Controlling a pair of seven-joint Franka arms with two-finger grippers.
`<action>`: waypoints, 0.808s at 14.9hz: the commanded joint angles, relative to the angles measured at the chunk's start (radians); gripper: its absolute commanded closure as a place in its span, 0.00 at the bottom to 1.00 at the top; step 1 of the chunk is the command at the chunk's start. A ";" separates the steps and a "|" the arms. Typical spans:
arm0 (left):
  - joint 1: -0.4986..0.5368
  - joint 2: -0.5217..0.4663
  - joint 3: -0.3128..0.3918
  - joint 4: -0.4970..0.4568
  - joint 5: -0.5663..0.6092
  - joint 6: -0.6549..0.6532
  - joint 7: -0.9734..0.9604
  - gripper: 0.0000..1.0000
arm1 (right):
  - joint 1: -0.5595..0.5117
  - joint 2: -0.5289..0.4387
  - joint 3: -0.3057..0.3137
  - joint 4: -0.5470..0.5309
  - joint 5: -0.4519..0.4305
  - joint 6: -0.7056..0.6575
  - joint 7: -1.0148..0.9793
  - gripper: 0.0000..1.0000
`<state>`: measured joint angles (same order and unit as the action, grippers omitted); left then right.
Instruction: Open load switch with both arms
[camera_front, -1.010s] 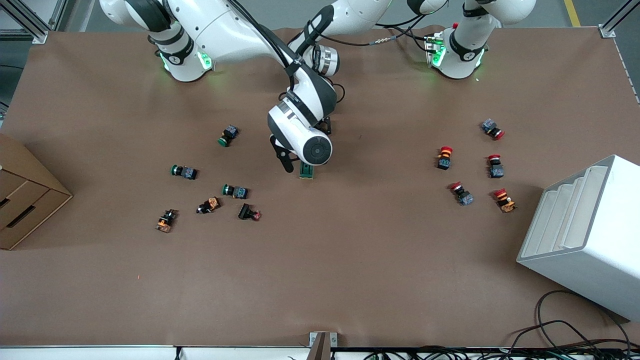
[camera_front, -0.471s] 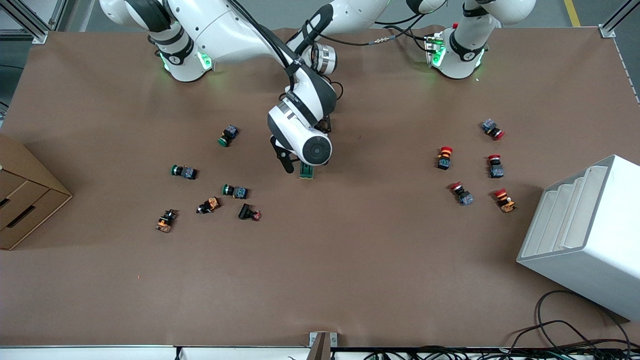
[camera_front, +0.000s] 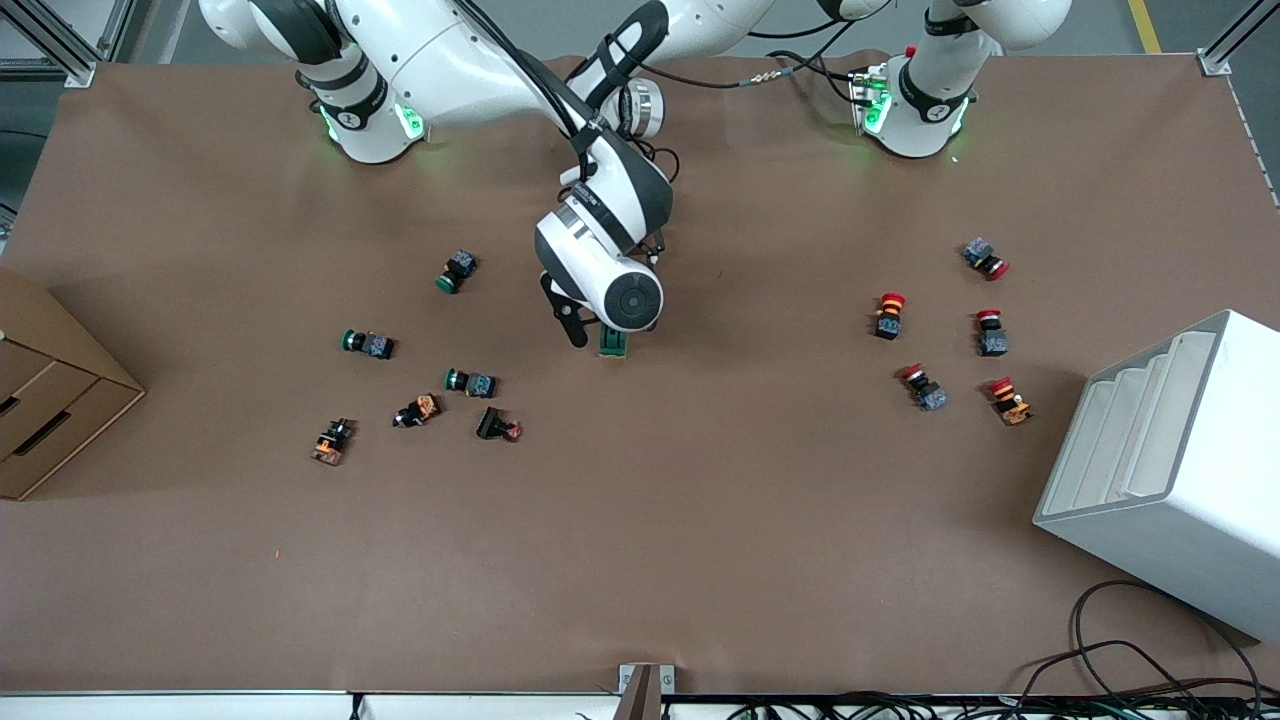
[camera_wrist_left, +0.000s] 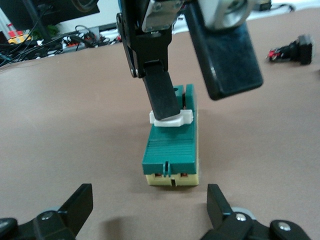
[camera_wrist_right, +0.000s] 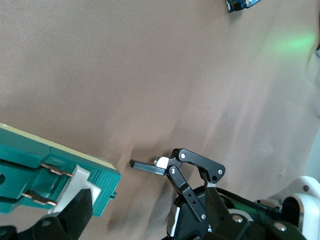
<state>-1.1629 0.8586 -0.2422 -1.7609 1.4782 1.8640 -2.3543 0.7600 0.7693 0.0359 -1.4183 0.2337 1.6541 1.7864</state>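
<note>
Brown desk (camera_front: 700, 520): dark green oblong load switch (camera_wrist_left: 172, 145) lies lengthwise between open left hand (camera_wrist_left: 150, 212) and open right hand (camera_wrist_left: 197, 70), whose finger touches its white lever (camera_wrist_left: 171, 119).

A robotics lab: two white arms (camera_front: 600, 200) are bolted onto a brown-covered counter (camera_front: 640, 560) framed by aluminium rails. Push buttons (camera_front: 470, 382) lie scattered on it, and loose cables (camera_front: 1130, 680) trail along its edge

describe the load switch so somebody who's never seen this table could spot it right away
Start at the middle of the brown table, under the right gripper. The load switch lies flat there, between the green buttons and the red buttons. It alone is a long ribbed green block with a white lever.
</note>
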 joint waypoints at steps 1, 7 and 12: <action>0.005 0.017 -0.011 -0.006 -0.059 0.030 0.040 0.00 | 0.004 0.001 -0.002 -0.011 0.001 0.013 -0.002 0.00; 0.005 0.017 -0.009 -0.005 -0.059 0.030 0.036 0.00 | -0.062 -0.038 -0.011 0.012 -0.026 0.000 -0.151 0.00; 0.003 0.002 -0.011 0.003 -0.061 0.030 0.030 0.00 | -0.191 -0.076 -0.013 0.104 -0.056 -0.023 -0.378 0.00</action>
<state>-1.1626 0.8587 -0.2425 -1.7531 1.4615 1.8649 -2.3402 0.6214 0.7344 0.0077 -1.3273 0.2068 1.6502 1.4991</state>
